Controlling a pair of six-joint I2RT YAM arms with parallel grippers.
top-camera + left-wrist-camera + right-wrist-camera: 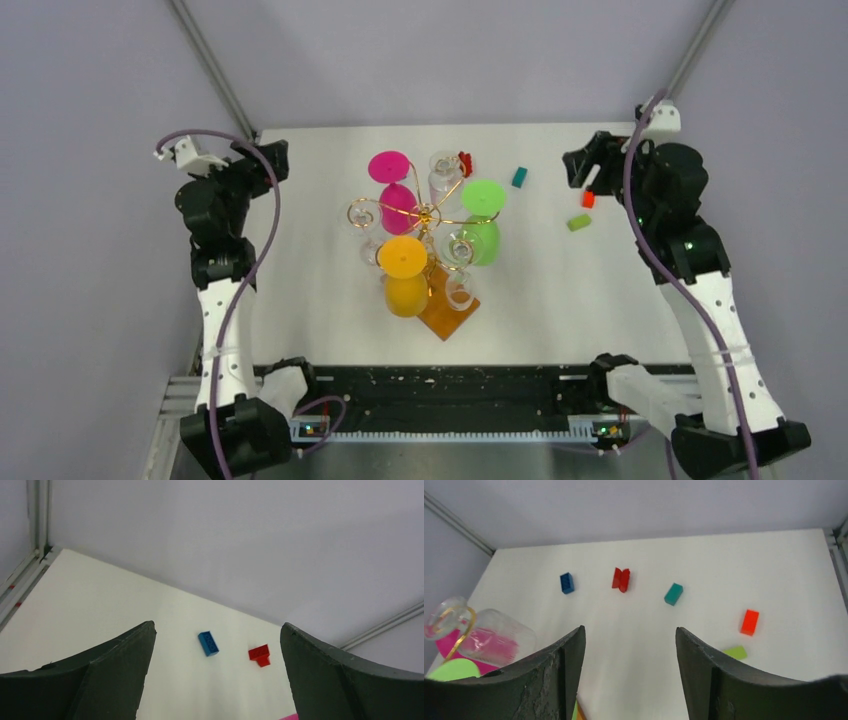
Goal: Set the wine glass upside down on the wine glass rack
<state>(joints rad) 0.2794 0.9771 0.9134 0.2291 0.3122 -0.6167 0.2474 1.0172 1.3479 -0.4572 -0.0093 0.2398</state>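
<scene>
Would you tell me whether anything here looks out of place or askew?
Nothing looks broken. The wine glass rack's base sits diagonal to the table edges, and a teal block, orange block and green block lie scattered to its right.

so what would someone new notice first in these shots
Most likely the gold wire rack in the middle of the white table, with a pink glass, a green glass and an orange glass hanging upside down from it beside clear ones. Next, the small blocks scattered toward the far right: a teal block, an orange block and a light green block.
</scene>
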